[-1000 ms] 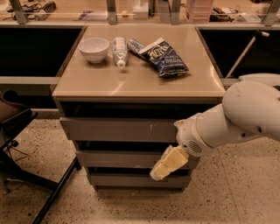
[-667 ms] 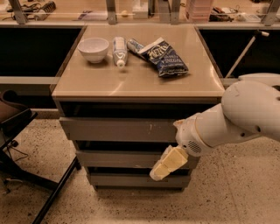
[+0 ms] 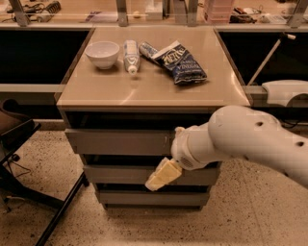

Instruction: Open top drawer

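Subject: top drawer (image 3: pixel 120 141), a wide grey handleless front, the uppermost of three in a low cabinet (image 3: pixel 77 115), sitting directly beneath a dark gap under the tan top; its interior is not visible, and its right end is hidden behind the robot's arm (image 3: pixel 240 139). Gripper (image 3: pixel 163 174): cream-coloured, angled down and to the left, below the top drawer's lower edge and in front of the second drawer front (image 3: pixel 115 174), right of centre; whether it is released or clenched cannot be told, and it grasps nothing that can be seen. Third drawer front (image 3: pixel 144 198): lowest and slimmest, just below the gripper. Cabinet top (image 3: pixel 144 93): bears a white bowl (image 3: pixel 102 53) at rear left, a clear bottle (image 3: pixel 130 55) lying on its side just beside it, and a dark blue snack bag (image 3: pixel 180 65) lying flat toward rear right. Surroundings: dark chair (image 3: pixel 14 134) at the left edge, speckled floor (image 3: pixel 240 221), cluttered counter (image 3: pixel 72 12) along the back.
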Tool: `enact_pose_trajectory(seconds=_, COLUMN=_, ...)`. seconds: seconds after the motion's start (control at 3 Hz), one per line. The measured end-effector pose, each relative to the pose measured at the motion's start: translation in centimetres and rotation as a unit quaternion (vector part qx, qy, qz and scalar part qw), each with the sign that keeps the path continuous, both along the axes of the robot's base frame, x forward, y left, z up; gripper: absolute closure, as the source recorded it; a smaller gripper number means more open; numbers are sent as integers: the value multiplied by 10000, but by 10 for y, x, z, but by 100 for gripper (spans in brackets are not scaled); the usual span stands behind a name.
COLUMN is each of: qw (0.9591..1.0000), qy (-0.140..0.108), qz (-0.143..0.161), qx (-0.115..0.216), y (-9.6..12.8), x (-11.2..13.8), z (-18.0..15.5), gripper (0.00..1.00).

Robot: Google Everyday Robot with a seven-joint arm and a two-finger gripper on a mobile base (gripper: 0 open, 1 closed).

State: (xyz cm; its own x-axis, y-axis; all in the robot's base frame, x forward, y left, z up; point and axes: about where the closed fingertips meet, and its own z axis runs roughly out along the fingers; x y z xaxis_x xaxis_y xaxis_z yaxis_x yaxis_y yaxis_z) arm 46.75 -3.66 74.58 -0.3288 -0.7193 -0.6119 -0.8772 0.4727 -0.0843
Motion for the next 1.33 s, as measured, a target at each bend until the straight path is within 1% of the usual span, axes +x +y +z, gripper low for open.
enact_pose_trajectory(seconds=0.33, qw=9990, qy=-424, qz=-138, qx=-18, y=1, x=21, z=9, gripper=0)
enact_pose_trajectory(seconds=0.67, qw=9990, qy=-426, qz=-139, qx=-15, y=1, x=21, z=9, gripper=0)
enact_pose_trajectory(seconds=1.0, qw=9984, qy=-470, qz=-324, qx=7, y=-17, x=30, z=12, gripper=0)
enact_pose_trajectory(seconds=1.33, qw=9957, qy=-713, qz=-569, qx=-161, y=-60, x=57, z=14, gripper=0)
